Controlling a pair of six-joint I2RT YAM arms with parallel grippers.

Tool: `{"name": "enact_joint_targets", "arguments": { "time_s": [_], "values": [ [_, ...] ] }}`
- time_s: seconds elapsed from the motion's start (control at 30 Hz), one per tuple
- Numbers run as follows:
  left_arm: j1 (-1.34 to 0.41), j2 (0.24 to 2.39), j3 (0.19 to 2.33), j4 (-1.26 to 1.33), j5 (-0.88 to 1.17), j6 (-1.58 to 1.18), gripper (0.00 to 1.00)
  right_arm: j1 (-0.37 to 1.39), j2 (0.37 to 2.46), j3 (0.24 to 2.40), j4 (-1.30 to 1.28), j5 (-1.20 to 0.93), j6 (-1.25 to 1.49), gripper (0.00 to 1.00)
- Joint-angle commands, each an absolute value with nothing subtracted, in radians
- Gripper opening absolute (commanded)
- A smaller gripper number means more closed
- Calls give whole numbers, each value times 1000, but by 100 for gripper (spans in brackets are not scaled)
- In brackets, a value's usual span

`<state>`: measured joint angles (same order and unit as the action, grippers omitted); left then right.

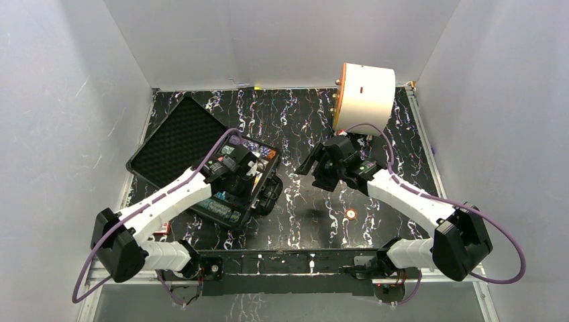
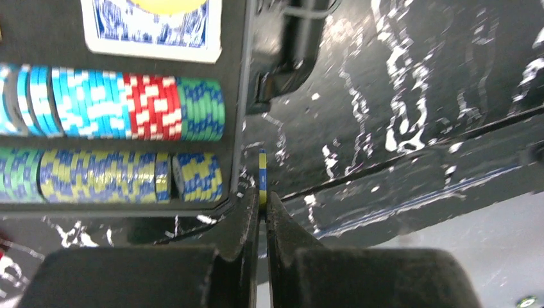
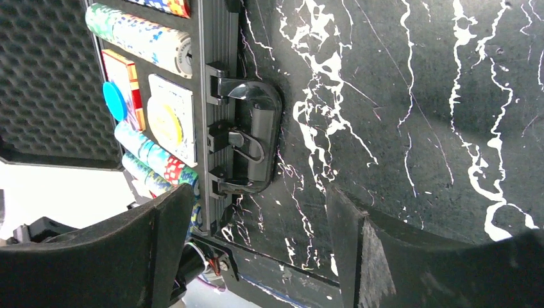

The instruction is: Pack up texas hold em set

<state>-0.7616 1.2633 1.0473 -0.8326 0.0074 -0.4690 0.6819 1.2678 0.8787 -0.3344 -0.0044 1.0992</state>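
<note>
Our case (image 1: 176, 137) sits open on the left half of the desk (image 1: 302, 127). Its long axis runs diagonally from near-left to far-right, with the foam lid flopped back toward the far-left and the handle (image 3: 253, 138) facing mid-desk. The chip rows (image 2: 128, 115) lie crosswise, running toward the handle-side wall, and the blue deck (image 2: 151, 29) is next to them. The left end effector (image 2: 262, 199) is pinched tight on a single yellow-and-blue chip (image 2: 262, 170), held edge-on right by that wall. The right end effector (image 3: 256, 199) hangs over the desk just past the handle, fingers spread wide and empty. One loose chip (image 1: 350, 214) lies well apart, near our right arm.
</note>
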Motion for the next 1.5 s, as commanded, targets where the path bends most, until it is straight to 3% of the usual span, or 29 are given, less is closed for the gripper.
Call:
{"name": "enact_joint_targets", "arguments": {
  "time_s": [0.0, 0.83, 1.0, 1.1, 1.47],
  "values": [
    [-765, 1280, 1064, -1012, 3, -439, 0, 679, 1285, 880, -324, -31, 1097, 82],
    [-765, 1428, 1077, -1121, -166, -405, 0, 679, 1299, 860, -302, -77, 1075, 81],
    [-765, 1439, 1077, -1111, -159, -396, 19, 678, 1307, 864, -302, -86, 1067, 81],
    [-764, 1439, 1075, -1105, -160, -394, 24, 679, 1311, 864, -301, -91, 1067, 81],
    [-765, 1395, 1114, -1071, -133, -390, 22, 678, 1307, 867, -316, -71, 1046, 81]
  ]
}}
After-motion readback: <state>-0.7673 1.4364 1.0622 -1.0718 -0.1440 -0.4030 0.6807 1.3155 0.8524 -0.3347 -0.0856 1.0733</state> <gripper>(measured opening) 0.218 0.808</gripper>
